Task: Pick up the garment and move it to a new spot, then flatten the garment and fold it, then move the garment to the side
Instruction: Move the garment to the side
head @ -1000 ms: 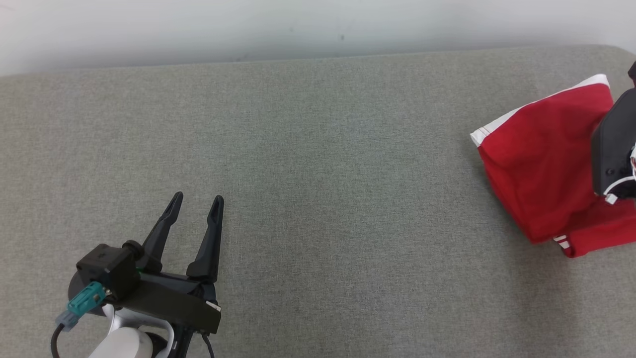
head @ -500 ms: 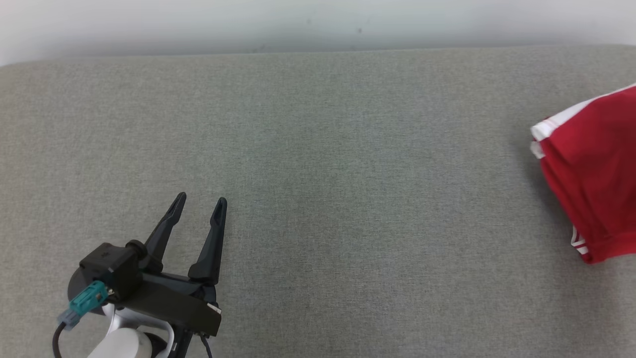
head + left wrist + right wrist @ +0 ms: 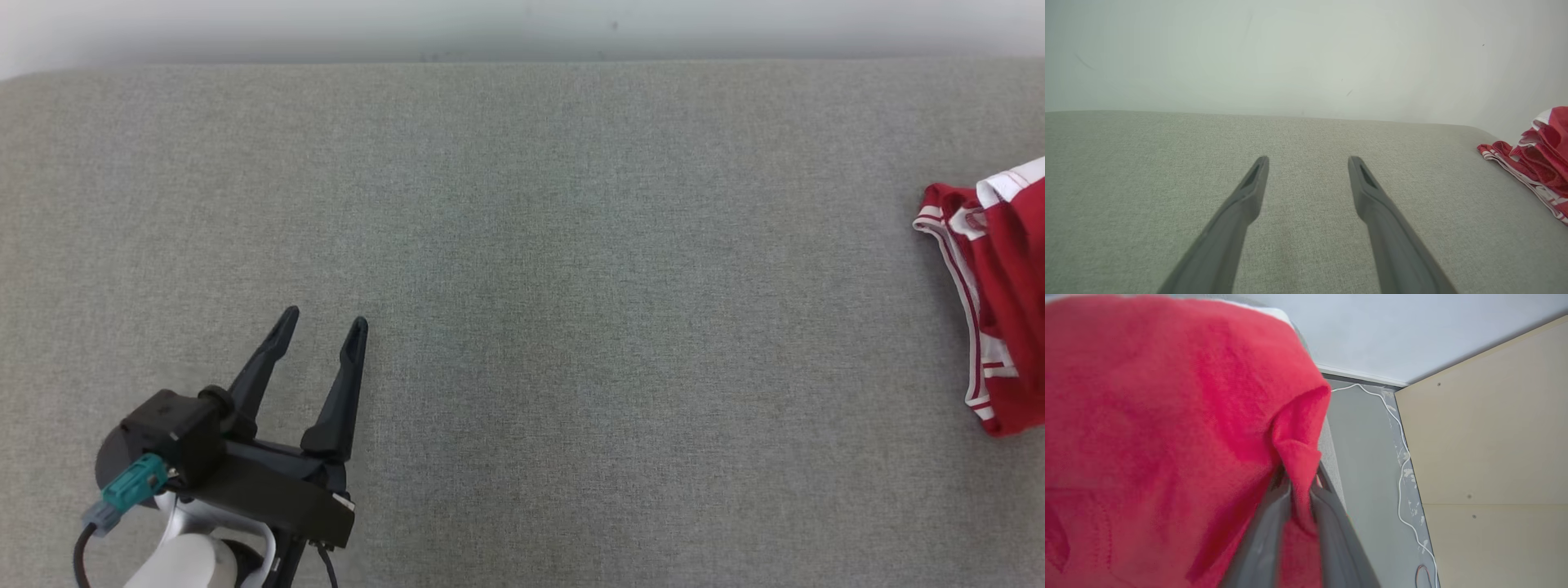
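Observation:
The garment (image 3: 1008, 327) is red with white stripes along its hems. It lies bunched at the far right of the grey padded surface (image 3: 522, 245), cut off by the head view's right edge. It also appears at the right of the left wrist view as a crumpled garment (image 3: 1543, 163). In the right wrist view my right gripper (image 3: 1300, 486) has its two fingers close together with a fold of the red garment (image 3: 1167, 437) pinched between them. My left gripper (image 3: 325, 320) rests open and empty at the lower left, far from the cloth, fingers (image 3: 1249, 196) spread over bare surface.
A white wall (image 3: 1306, 53) runs behind the surface's far edge. Past the surface's right end, the right wrist view looks down at a grey floor (image 3: 1363, 457) with a white cable (image 3: 1404, 465) and a beige panel (image 3: 1486, 437).
The garment has moved right, from mostly in the head view to its right edge, and now looks bunched with striped hems showing. The right gripper's dark body has left the head view. The left arm barely moved.

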